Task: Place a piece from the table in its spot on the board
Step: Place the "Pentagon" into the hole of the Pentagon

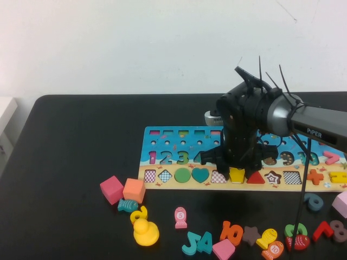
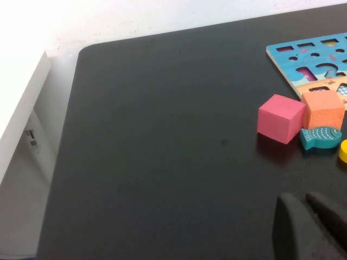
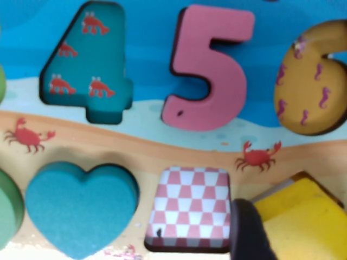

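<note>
Yellow piece (image 1: 237, 175) sits directly beneath the spread right pincer (image 1: 237, 162), tilted at its place; left pincer (image 2: 309, 227) parked, state unclear.

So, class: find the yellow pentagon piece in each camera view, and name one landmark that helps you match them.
High view: yellow pentagon piece in the board's shape row, under the right gripper.
Left wrist view: not in it; only a board corner shows.
Right wrist view: at the lower right edge.
Shared landmark: the pink checkered square cut-out beside it.
</note>
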